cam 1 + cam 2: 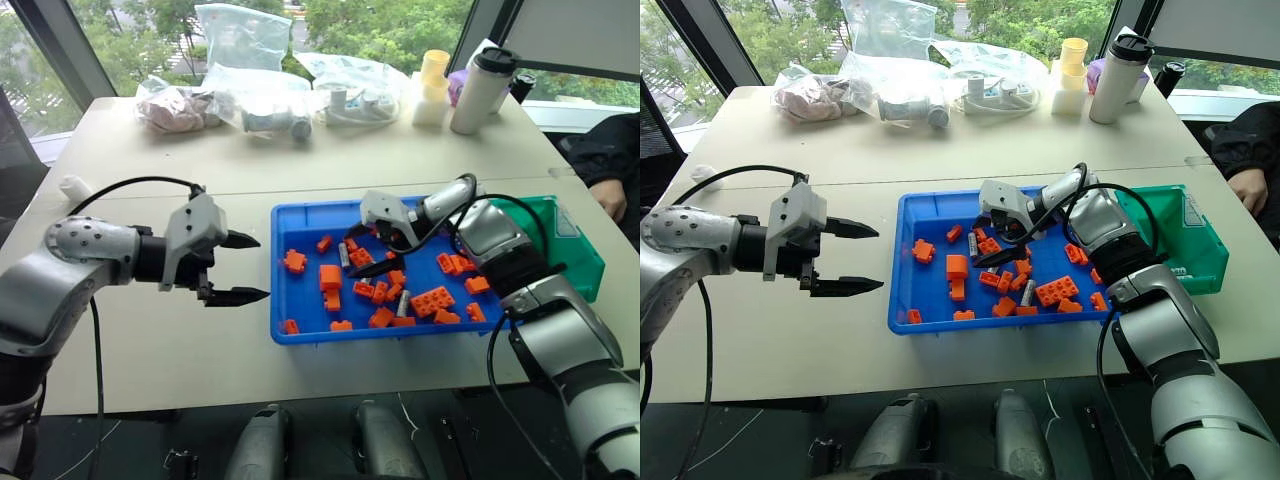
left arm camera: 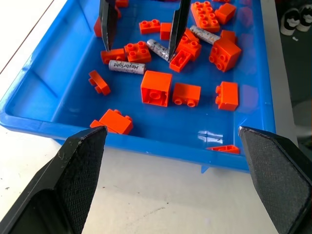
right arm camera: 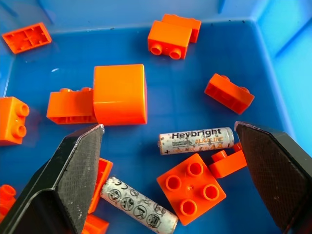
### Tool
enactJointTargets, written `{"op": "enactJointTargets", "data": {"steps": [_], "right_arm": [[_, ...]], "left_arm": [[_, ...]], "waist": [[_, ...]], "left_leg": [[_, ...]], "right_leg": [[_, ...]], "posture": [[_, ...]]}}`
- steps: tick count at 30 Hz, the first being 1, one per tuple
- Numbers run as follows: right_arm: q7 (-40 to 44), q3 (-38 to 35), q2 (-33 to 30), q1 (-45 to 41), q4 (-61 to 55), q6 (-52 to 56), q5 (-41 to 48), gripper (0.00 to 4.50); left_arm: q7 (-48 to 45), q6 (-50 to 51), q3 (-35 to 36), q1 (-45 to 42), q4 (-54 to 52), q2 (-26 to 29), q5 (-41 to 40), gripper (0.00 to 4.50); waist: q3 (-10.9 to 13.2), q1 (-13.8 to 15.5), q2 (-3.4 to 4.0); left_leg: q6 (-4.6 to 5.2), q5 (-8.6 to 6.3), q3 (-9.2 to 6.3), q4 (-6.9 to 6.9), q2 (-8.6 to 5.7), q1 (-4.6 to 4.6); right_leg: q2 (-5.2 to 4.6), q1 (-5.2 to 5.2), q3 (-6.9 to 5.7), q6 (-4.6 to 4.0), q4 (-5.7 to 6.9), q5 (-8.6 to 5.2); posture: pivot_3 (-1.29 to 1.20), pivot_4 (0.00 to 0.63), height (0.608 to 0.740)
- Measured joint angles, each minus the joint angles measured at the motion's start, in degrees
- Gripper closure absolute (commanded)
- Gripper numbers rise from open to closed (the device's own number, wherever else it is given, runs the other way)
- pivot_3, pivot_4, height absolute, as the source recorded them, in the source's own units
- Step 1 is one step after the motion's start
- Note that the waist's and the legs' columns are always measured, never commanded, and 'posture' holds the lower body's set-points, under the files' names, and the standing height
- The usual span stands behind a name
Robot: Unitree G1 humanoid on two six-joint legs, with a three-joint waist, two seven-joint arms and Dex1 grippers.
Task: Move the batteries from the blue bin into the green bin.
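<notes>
My right gripper (image 3: 170, 161) spread wide, low inside blue bin (image 1: 300, 333); two batteries (image 3: 196, 140) between its fingers, unpicked; third beyond; green bin (image 1: 1200, 250) behind wrist, contents unseen; left gripper (image 1: 240, 268) spread, empty, beside bin.

Three silver-grey batteries (image 3: 196, 140) are seen lying flat in the blue bin (image 1: 300, 330) among orange bricks, near its centre. The small, deep green bin (image 1: 1200, 262) is set touching the blue bin's rim at 3 o'clock.
</notes>
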Motion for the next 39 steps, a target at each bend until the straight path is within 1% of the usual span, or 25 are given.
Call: {"op": "enactJointTargets", "data": {"steps": [5, 11, 12, 14, 15, 17, 26, 29, 31, 35, 37, 39], "right_arm": [[0.1, -0.2, 3.4, -1.6, 6.1, -3.1, -2.5, 0.06], [-0.9, -0.2, 5.3, -3.0, 11.9, -7.6, -6.3, 0.06], [-1.4, -0.2, 5.4, -3.3, 13.3, -8.7, -7.4, 0.28], [-1.9, -0.3, 5.6, -3.5, 15.3, -10.2, -8.5, 0.91], [-1.9, -0.4, 5.8, -3.6, 15.5, -10.6, -8.7, 1.32], [-1.6, -0.6, 6.1, -3.8, 16.0, -11.4, -9.0, 2.28], [-1.1, -2.8, 6.9, -3.8, 16.4, -11.3, -9.7, 2.28], [-1.6, -5.3, 6.5, -3.7, 14.3, -9.3, -8.7, 2.28], [-2.0, -8.1, 5.1, -3.7, 9.9, -6.9, -6.9, 2.28], [-4.9, -16.8, -0.6, -2.0, -3.3, 2.8, -1.3, 2.28], [-8.2, -22.2, -3.6, 0.6, -10.1, 9.0, 1.9, 2.28], [-12.9, -28.6, -8.4, 5.2, -17.0, 15.9, 4.1, 2.28]], "left_arm": [[1.0, 0.5, 0.1, 1.1, -0.9, -0.5, -0.1, 0.0], [2.0, 0.5, 0.1, 1.4, -1.1, -0.6, 0.1, 0.0], [2.2, 0.5, 0.1, 1.5, -1.1, -0.6, 0.1, 0.0], [2.2, 0.5, 0.1, 1.6, -1.1, -0.6, 0.3, 0.0], [2.3, 0.5, 0.1, 1.6, -1.1, -0.6, 0.4, 0.0], [2.5, 0.5, 0.1, 1.6, -1.1, -0.6, 0.5, 0.0], [2.8, 0.5, 0.0, 1.5, -1.1, -1.6, 1.2, 0.0], [2.8, 0.5, -0.1, 1.0, -1.1, -2.4, 1.1, 0.0], [2.9, 0.6, -0.1, 0.0, -1.0, -3.4, 0.9, 0.0], [4.3, 1.8, 0.2, -3.1, -0.9, -7.5, -1.7, 0.0], [5.2, 2.6, 0.0, -5.4, -0.5, -10.3, -2.7, 0.0], [5.7, 2.5, -0.5, -8.1, 0.5, -13.3, -3.0, 0.0]], "waist": [[0.0, 0.0, 0.0], [0.0, 0.1, 0.0], [0.0, 0.1, 0.0], [0.0, 0.0, 0.0], [0.0, 0.0, 0.0], [0.0, 0.0, 0.0], [0.0, -0.1, 0.0], [0.0, 0.0, 0.02], [0.0, 0.2, 0.02], [0.0, 0.7, 0.0], [0.0, 0.8, -0.01], [0.0, 1.4, -0.01]], "left_leg": [[-0.04, 0.02, 0.0, 0.0, -0.01, 0.0], [-0.07, 0.04, -0.01, 0.0, -0.04, 0.0], [-0.07, 0.04, -0.01, 0.0, -0.04, 0.0], [-0.14, 0.07, 0.0, 0.0, -0.04, 0.0], [-0.15, 0.08, -0.01, 0.0, -0.04, 0.01], [-0.15, 0.08, -0.01, -0.01, -0.04, 0.03], [-0.13, 0.07, -0.01, -0.01, -0.04, 0.04], [-0.13, 0.07, -0.01, 0.0, -0.05, 0.03], [-0.12, 0.06, -0.02, 0.0, -0.06, 0.02], [-0.1, 0.05, -0.09, 0.02, -0.14, 0.0], [-0.1, 0.05, -0.13, 0.02, -0.14, 0.0], [-0.1, 0.05, -0.12, 0.03, -0.16, -0.02]], "right_leg": [[-0.03, -0.02, 0.0, 0.0, 0.03, 0.0], [-0.06, -0.02, -0.01, 0.0, 0.06, 0.0], [-0.06, -0.02, -0.01, 0.0, 0.06, 0.0], [-0.06, -0.02, -0.01, 0.0, 0.06, 0.0], [-0.05, -0.02, -0.01, 0.0, 0.06, 0.0], [-0.05, -0.02, -0.01, 0.0, 0.1, 0.0], [-0.05, -0.03, -0.01, -0.01, 0.16, 0.0], [-0.07, -0.04, -0.01, 0.0, 0.17, 0.0], [-0.09, -0.04, -0.01, 0.0, 0.17, 0.0], [-0.2, -0.01, -0.05, 0.0, 0.18, 0.0], [-0.2, 0.01, -0.08, 0.0, 0.18, 0.0], [-0.2, 0.01, -0.1, 0.0, 0.17, 0.0]], "posture": [[0.0, 0.15, 0.74], [0.0, 0.15, 0.74], [0.0, 0.15, 0.74], [0.0, 0.15, 0.74], [0.0, 0.15, 0.74], [0.0, 0.15, 0.74], [0.0, 0.15, 0.74], [0.0, 0.15, 0.74], [0.0, 0.15, 0.74], [0.0, 0.15, 0.74], [0.0, 0.15, 0.74], [0.0, 0.15, 0.74]]}}
